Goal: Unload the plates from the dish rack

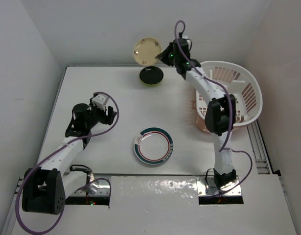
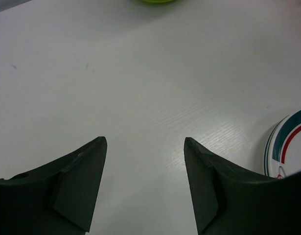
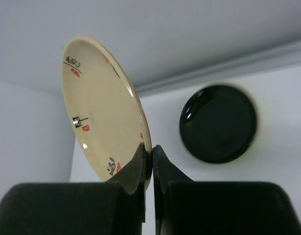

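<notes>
While I watch from above, the plate with the green and red rim point(image 1: 153, 146) lies flat closest to me, mid-worktop point(image 1: 116, 88), a little in from the near edge. Left of it my left arm point(image 1: 67, 147) is folded low, elbow back toward its base. The left gripper point(image 2: 145, 142) hangs over bare surface with its claw partly spread and nothing between the fingers (its wrist camera catches that striped plate's edge off to the right).

Along the right edge sits the dish rack point(image 1: 253, 88), a white basket on its pink base point(image 1: 199, 120). My right arm point(image 1: 209, 93) crosses the rack's left side and reaches long toward the far edge, nearly stretched out. Close to that far edge, about midway along it, the lime-green plate point(image 1: 151, 77) rests flat, its inside looking dark. Farthest out, the right gripper point(image 3: 151, 147) is pinched tight on the rim of the cream plate point(image 3: 104, 107), which is carried in the air, standing nearly on edge, just beyond the lime-green one.
</notes>
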`<state>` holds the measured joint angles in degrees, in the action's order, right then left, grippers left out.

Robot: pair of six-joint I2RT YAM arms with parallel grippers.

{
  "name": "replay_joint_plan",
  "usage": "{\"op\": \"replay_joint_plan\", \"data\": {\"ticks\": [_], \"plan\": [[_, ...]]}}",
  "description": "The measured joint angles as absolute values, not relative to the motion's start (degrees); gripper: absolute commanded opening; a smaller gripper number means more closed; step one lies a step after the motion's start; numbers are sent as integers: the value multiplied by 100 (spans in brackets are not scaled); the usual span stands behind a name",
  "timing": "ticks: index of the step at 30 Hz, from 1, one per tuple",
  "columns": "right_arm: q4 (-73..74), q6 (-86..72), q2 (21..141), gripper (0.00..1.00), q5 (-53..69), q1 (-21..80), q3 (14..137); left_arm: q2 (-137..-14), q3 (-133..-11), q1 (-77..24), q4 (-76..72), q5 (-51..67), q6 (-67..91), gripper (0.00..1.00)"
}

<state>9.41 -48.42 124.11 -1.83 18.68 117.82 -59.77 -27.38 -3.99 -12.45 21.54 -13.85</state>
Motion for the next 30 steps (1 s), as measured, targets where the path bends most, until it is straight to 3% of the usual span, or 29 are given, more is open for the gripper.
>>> {"op": "replay_joint_plan", "data": {"ticks": [6,15,30], "plan": [[819,-5977,13198,0,-209,2276,11806,-5990,-2738,-403,-1350,2329,-1192,62],[718,-7266,13701,0,-1240,2351,12025,-6042,-2738,-403,-1396,2279,-1179,62],[1236,-8392,14473,0,-1653,2366,12130,-6042,-2720,-403,-1391,2091,-1164,62]]}}
